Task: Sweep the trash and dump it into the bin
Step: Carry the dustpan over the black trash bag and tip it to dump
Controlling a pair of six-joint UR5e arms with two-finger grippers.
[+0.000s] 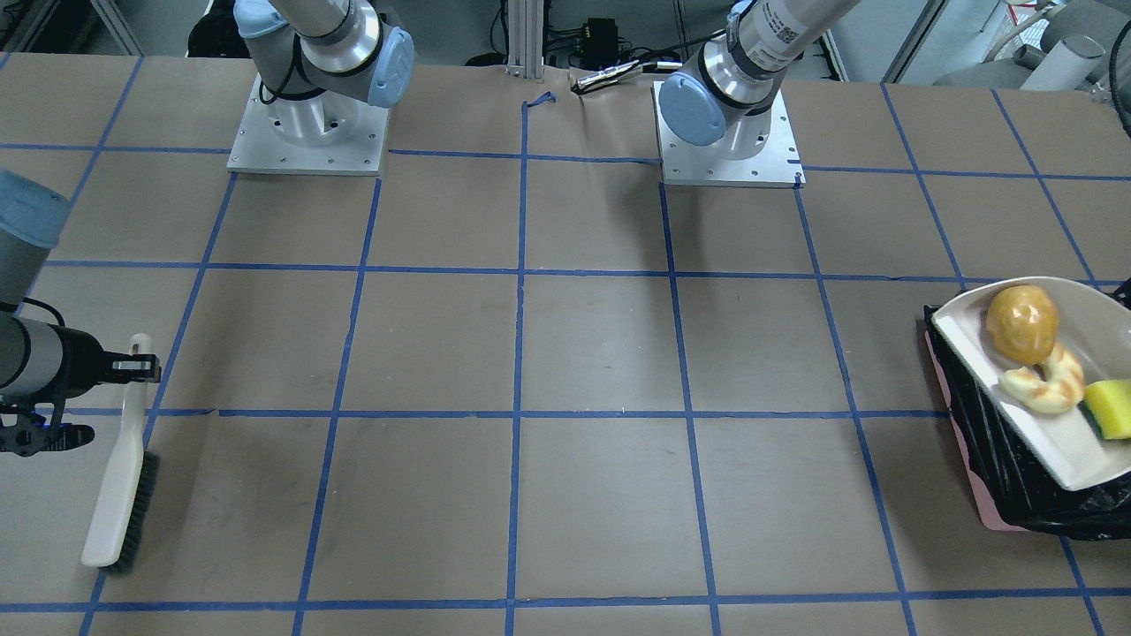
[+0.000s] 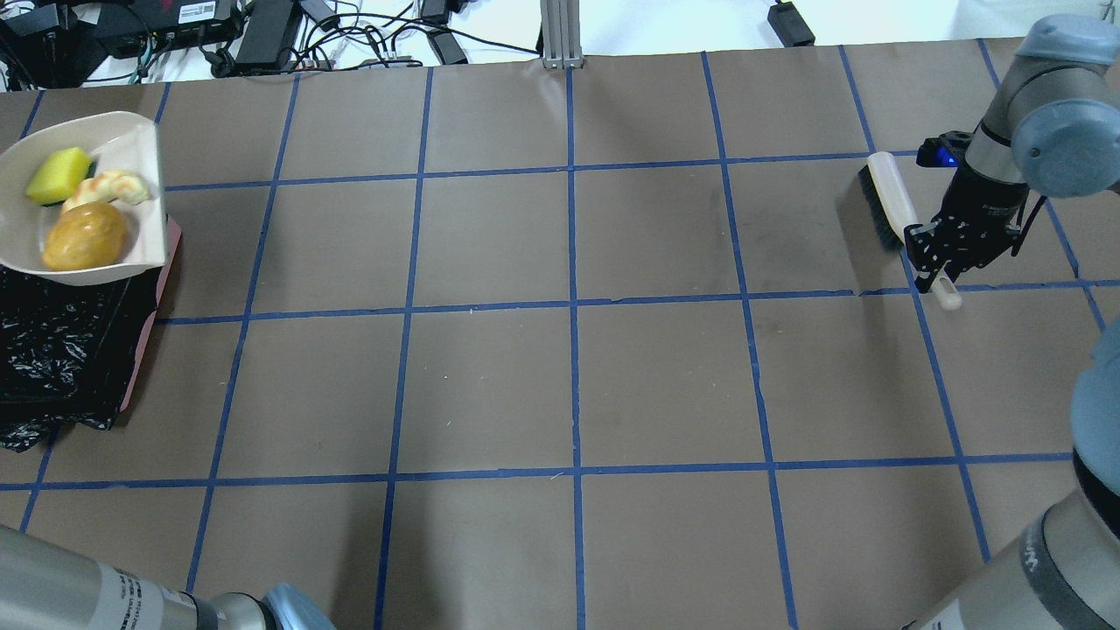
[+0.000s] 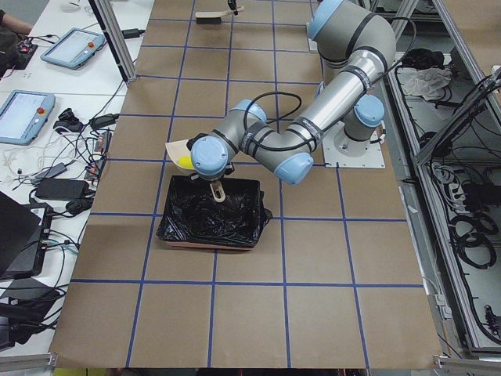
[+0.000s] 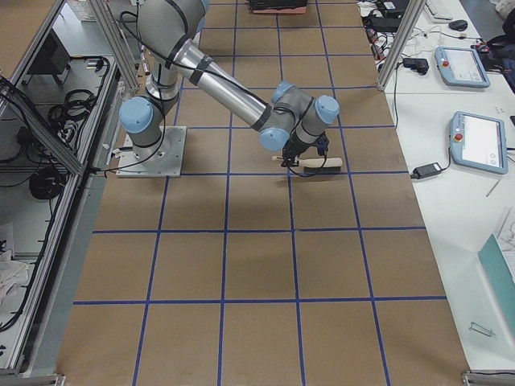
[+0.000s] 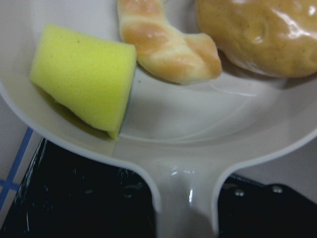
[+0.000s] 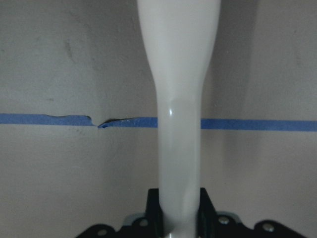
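The beige dustpan [image 1: 963, 327] is held above the far end of the bin [image 1: 998, 450], a pink container lined with a black bag. All the trash lies in the pan: a golden-brown lump [image 1: 1022, 322], a croissant-like piece [image 1: 1047, 382] and a yellow sponge wedge [image 1: 1110, 408]. My left gripper [image 3: 218, 186] is shut on the dustpan's handle [image 5: 185, 208]. At the opposite end of the table my right gripper [image 2: 936, 267] is shut on the handle of a white brush [image 2: 888, 197], whose bristles are down at the table.
Brown paper with a blue tape grid covers the table [image 2: 569, 376]. The two arm bases [image 1: 309, 132] stand at its back edge. Cables and power bricks [image 2: 262, 35] lie beyond the far edge in the overhead view.
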